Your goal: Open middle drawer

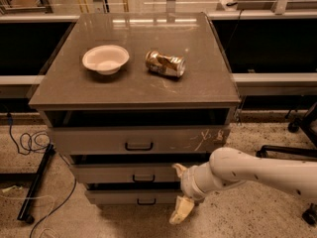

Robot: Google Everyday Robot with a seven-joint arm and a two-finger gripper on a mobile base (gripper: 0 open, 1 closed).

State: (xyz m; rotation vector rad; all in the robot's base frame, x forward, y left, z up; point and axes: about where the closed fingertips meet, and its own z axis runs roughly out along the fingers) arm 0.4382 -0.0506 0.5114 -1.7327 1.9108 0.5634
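The middle drawer point(119, 173) is a plain grey front with a small dark bar handle point(143, 178) at its centre, set below the taller scratched top drawer point(99, 142) and above the slim bottom drawer point(124, 197). My gripper point(179, 192) hangs at the end of the white arm point(247, 170), just right of the middle drawer's handle and in front of the drawer fronts. Its two pale fingers are spread apart, one high by the middle drawer front and one low by the bottom drawer. It holds nothing.
A white bowl point(105, 59) and a crushed can point(165, 63) lie on the cabinet top point(198, 90). Black cables point(29, 143) and a stand leg point(34, 187) lie on the floor at left. A chair base point(297, 133) stands at right.
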